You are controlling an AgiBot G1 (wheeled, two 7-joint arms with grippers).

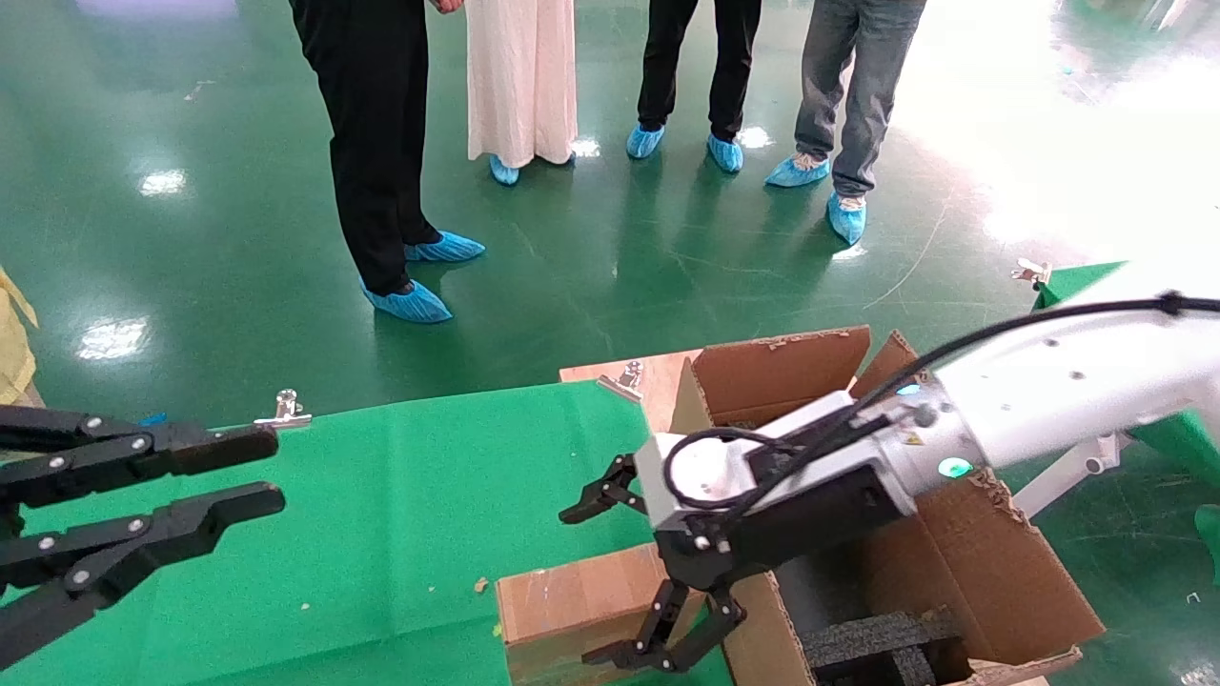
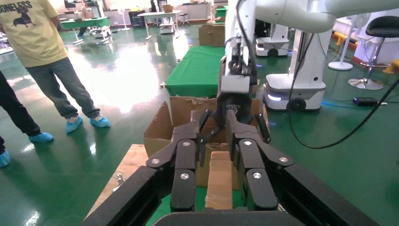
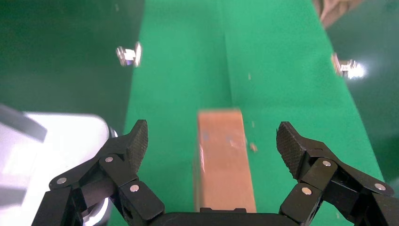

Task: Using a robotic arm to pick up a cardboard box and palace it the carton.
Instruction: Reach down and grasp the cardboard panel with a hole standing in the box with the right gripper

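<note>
The small brown cardboard box (image 1: 562, 595) lies on the green cloth beside the carton (image 1: 1001, 562). The carton is large, with raised torn flaps and black foam (image 1: 877, 648) inside. The white robotic arm (image 1: 1058, 391) reaches over the carton. Its right gripper (image 1: 583, 586) is open and hovers well above the box, not touching it. The right wrist view shows the box (image 3: 223, 160) between the wide-open fingers of that gripper (image 3: 211, 136). My all-black left gripper (image 1: 272, 472) is open and empty at the left. In its wrist view (image 2: 214, 132) it faces the box (image 2: 219, 179) and the carton (image 2: 188, 106).
The green cloth (image 1: 381, 534) covers the table, held by metal clips (image 1: 284, 412) at its far edge. A wooden board (image 1: 648, 376) sticks out behind the carton. Several people in blue shoe covers (image 1: 405, 303) stand on the green floor beyond the table.
</note>
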